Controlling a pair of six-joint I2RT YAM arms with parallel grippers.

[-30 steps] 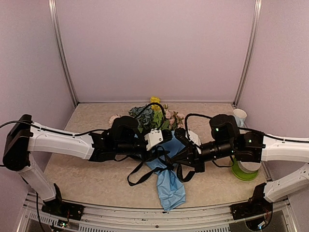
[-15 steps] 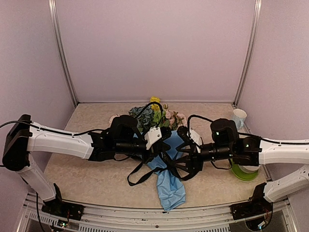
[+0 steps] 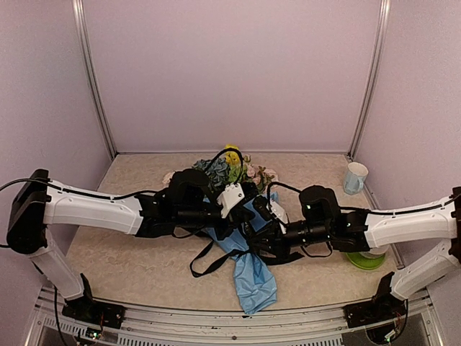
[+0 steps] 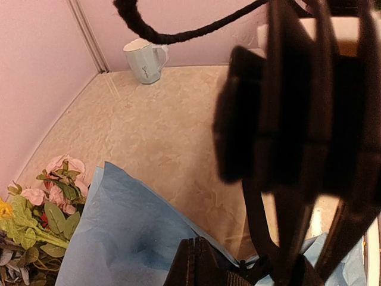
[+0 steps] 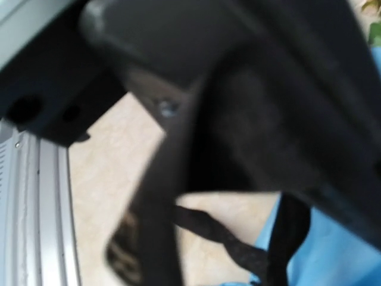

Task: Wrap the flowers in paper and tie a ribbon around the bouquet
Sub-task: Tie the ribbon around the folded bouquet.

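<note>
**A:** Why is the paper kept beneath the left pincer and the right pincer?

**B:** Probably so the cone is held shut for tying. One sheet is counted. One bunch of flowers is seen just beyond the left pincer.

**A:** And the ribbon?

**B:** One is counted, looped below the left pincer, which is closed, apparently on it. The right pincer's state cannot be told. One mug is seen well apart from it.

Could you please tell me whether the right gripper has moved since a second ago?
Yes. The right gripper has shifted left, farther from the mug, and is now over the paper.
</note>
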